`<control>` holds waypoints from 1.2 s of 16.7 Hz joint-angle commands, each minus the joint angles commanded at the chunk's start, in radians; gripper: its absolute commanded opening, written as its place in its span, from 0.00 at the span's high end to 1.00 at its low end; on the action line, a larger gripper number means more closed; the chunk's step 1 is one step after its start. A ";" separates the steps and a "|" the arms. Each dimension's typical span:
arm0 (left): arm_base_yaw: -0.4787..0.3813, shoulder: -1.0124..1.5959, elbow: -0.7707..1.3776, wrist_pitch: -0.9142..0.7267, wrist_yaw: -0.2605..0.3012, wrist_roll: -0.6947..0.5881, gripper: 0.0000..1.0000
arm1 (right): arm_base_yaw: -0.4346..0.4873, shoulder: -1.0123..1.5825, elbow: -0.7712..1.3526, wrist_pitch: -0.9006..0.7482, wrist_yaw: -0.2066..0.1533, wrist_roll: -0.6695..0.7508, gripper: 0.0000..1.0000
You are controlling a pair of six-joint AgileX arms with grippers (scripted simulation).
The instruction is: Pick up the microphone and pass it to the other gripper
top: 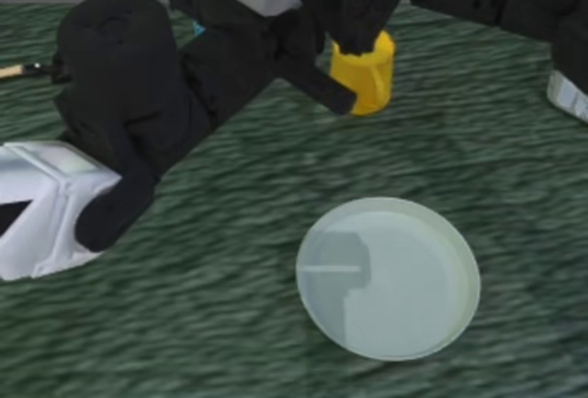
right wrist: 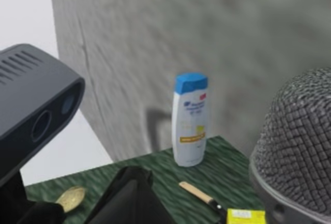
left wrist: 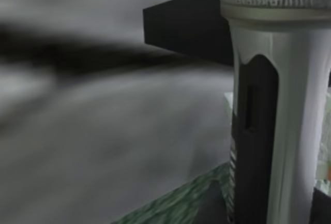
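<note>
the mic (left wrist: pixel 282 105) is up off the tabletop (top: pixel 230 324), close before both wrist cameras. i cannot tell whether either pincer grips it. if one releases before the other closes, it drops toward the plate (top: pixel 459 274).

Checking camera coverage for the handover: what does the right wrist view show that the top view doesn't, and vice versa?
Right wrist view only: a white shampoo bottle with a blue cap standing on the table, a pale-handled flat tool lying near it, and the grey mesh head of the microphone close up. Top view only: a round pale translucent plate and a yellow mug. Both: the green table.
</note>
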 joint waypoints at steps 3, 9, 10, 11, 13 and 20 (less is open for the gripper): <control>0.000 0.000 0.000 0.000 0.000 0.000 1.00 | 0.009 0.014 0.012 0.002 0.010 0.000 0.00; 0.000 0.000 0.000 0.000 0.000 0.000 1.00 | 0.009 0.014 0.012 0.002 0.010 0.000 0.30; 0.000 0.000 0.000 0.000 0.000 0.000 1.00 | 0.009 0.014 0.012 0.002 0.010 0.000 0.38; 0.000 0.000 0.000 0.000 0.000 0.000 1.00 | 0.009 0.014 0.012 0.002 0.010 0.000 0.45; 0.000 0.000 0.000 0.000 0.000 0.000 1.00 | 0.009 0.014 0.012 0.002 0.010 0.000 0.60; 0.000 0.000 0.000 0.000 0.000 0.000 1.00 | 0.009 0.014 0.012 0.002 0.010 0.000 1.00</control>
